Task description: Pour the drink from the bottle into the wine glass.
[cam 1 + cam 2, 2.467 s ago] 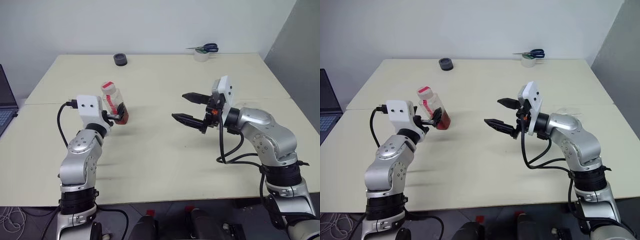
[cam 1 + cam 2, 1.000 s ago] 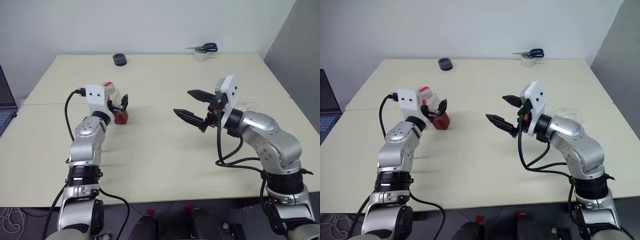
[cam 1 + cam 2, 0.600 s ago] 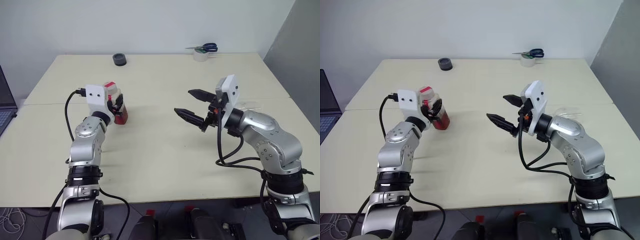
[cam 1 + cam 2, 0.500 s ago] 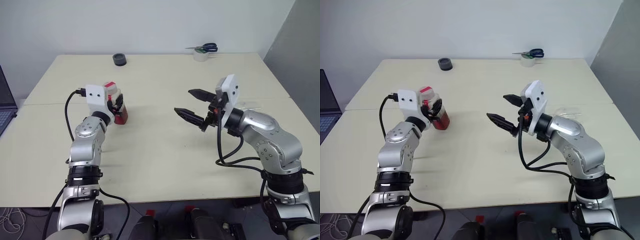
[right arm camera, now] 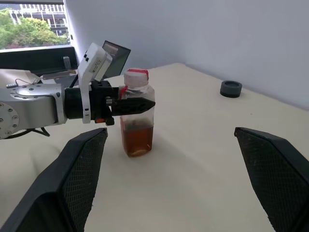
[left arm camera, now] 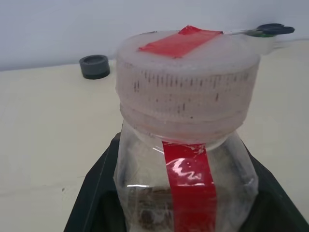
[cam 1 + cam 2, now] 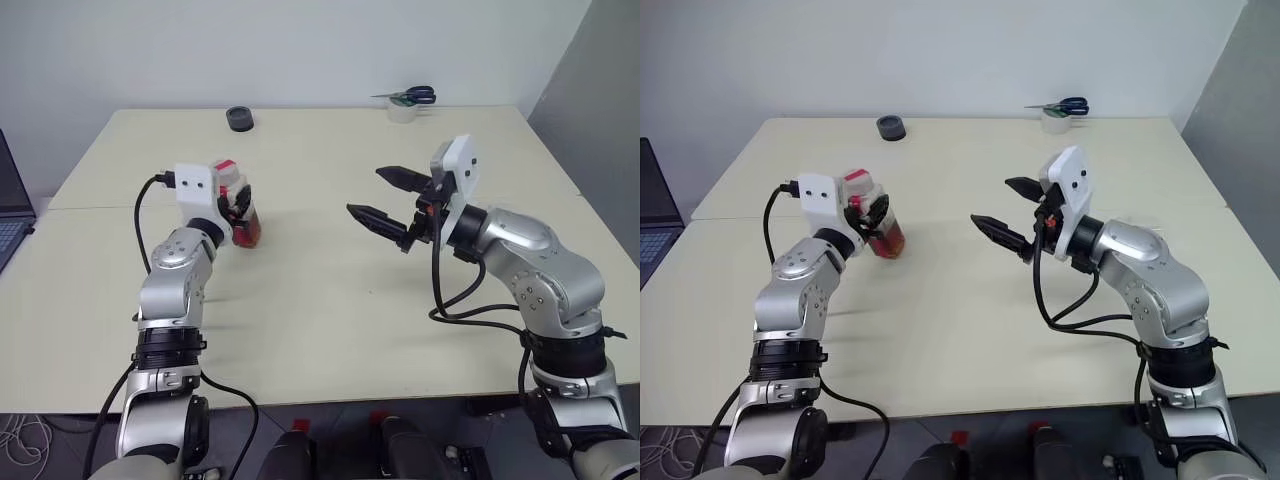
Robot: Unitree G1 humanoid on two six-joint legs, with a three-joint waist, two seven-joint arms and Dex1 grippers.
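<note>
A plain pale wall (image 7: 300,45) closes off the far side of the room, and a grey panel (image 7: 600,90) stands along the right. In front of them sits a wide cream table (image 7: 320,300), made of two tops with a seam running across between them. At the far left edge the corner of a dark laptop (image 7: 10,200) shows.

Over the right half of the table the right gripper (image 7: 388,198) hangs in the air with its two black fingers spread wide and nothing between them. On the left half, the left gripper (image 7: 878,215) is clenched around the bottle (image 5: 137,118), its fingers pressed to the clear body just under the cap. The bottle stands upright, and from the right wrist view its base looks just clear of the table. The drink (image 5: 137,137), amber-brown, fills the lower part of the bottle; a red strip runs down the side and over the white cap.

Near the back edge lie a roll of tape (image 7: 402,111) with blue-handled scissors (image 7: 415,96) resting on it, and a small dark ring (image 7: 239,119) well to its left.
</note>
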